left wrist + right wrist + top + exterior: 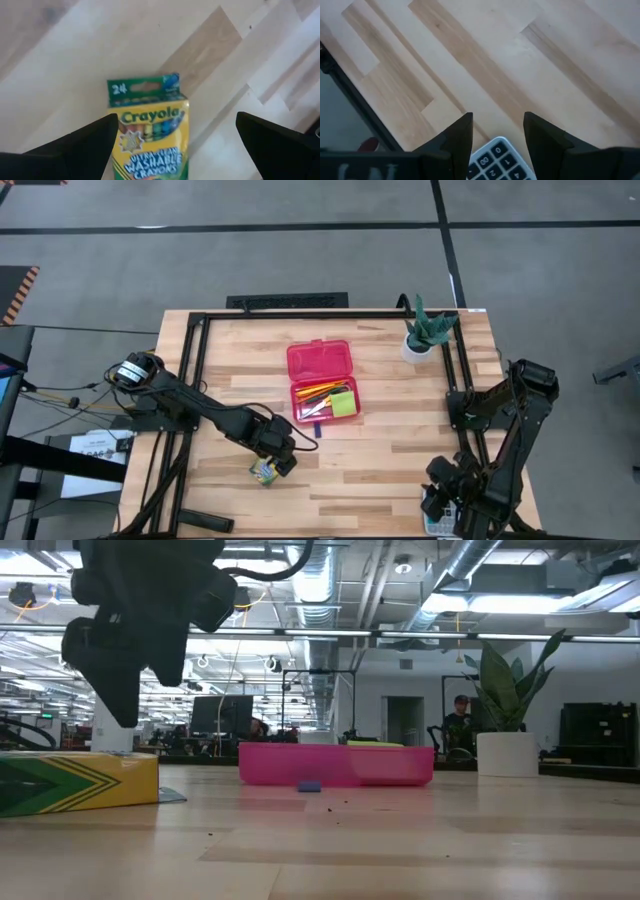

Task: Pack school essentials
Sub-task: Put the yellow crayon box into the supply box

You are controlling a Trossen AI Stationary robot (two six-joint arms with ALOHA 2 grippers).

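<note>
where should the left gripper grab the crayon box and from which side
Across its two long side edges, coming straight down from above. The crayon box lies flat on the table, label up, so only its narrow width fits between the fingers. The left gripper already hangs open over it, one finger past each long side. Closing near the middle of the box's length should keep it level.

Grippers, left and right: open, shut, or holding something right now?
Left gripper: open, fingers apart above the yellow-green cardboard crayon box, holding nothing.
Right gripper: open, above the grey calculator, holding nothing.
</note>
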